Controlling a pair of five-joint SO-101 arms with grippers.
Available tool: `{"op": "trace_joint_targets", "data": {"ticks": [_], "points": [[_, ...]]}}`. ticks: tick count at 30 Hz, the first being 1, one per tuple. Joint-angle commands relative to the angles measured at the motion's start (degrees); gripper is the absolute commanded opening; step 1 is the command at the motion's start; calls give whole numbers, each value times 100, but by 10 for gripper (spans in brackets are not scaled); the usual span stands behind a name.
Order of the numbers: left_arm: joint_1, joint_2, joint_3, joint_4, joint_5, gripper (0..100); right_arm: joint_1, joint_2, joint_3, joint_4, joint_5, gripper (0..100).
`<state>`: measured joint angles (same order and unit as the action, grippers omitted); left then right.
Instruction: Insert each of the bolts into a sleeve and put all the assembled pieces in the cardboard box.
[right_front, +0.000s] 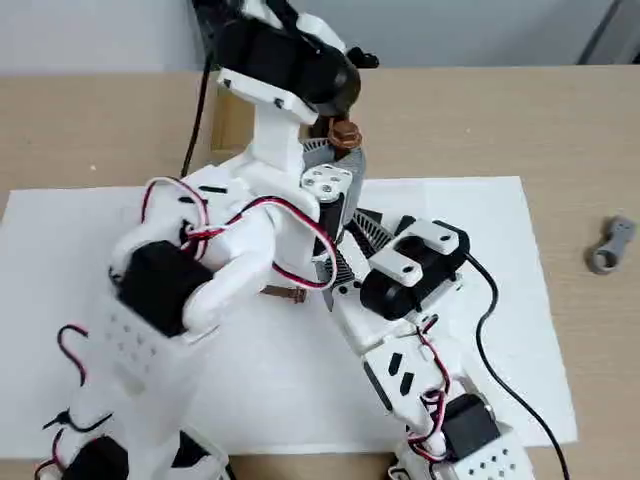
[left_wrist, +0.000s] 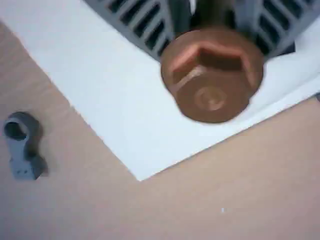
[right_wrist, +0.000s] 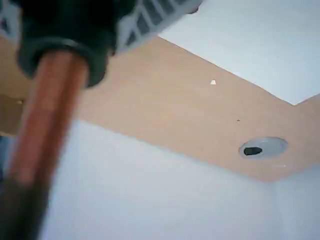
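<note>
A copper bolt (right_front: 343, 133) is held up above the far edge of the white paper (right_front: 480, 220). My left gripper (right_front: 335, 152) is shut on it; in the left wrist view its hex head (left_wrist: 212, 75) faces the camera between grey ribbed fingers (left_wrist: 135, 20). In the right wrist view the bolt's shaft (right_wrist: 47, 125) runs into a black sleeve (right_wrist: 65, 30), beside a grey finger (right_wrist: 150, 20). My right gripper (right_front: 345, 235) sits just below, shut on that sleeve. A second bolt (right_front: 285, 293) lies on the paper. The cardboard box (right_front: 228, 120) is mostly hidden behind the left arm.
A grey ring-ended bracket lies on the bare wooden table to the right of the paper, also seen in the left wrist view. A round cable hole (right_wrist: 262, 148) sits in the tabletop. Both arms crowd the paper's middle.
</note>
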<state>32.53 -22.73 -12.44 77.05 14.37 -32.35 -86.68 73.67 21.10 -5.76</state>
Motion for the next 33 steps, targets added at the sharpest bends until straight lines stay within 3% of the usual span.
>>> {"op": "trace_joint_targets", "data": {"ticks": [1, 8, 14, 22, 27, 33], "points": [[9, -185, 207, -325, -35, 5, -48, -40, -70, -84, 35, 3], [-264, -563, 936, -844, -35, 5, -48, -40, -70, -75, 35, 3], [-299, -1354, 1754, -897, -35, 5, -48, -40, -70, -75, 35, 3], [-299, -1670, 1956, -923, -26, 9, -48, 4, -79, -75, 35, 3], [-334, -1547, 1921, -765, 554, 158, -66, 13, -167, 136, 44, 2], [-334, -1231, 1912, -712, 642, 175, -215, 13, -360, 488, 44, 2]]}}
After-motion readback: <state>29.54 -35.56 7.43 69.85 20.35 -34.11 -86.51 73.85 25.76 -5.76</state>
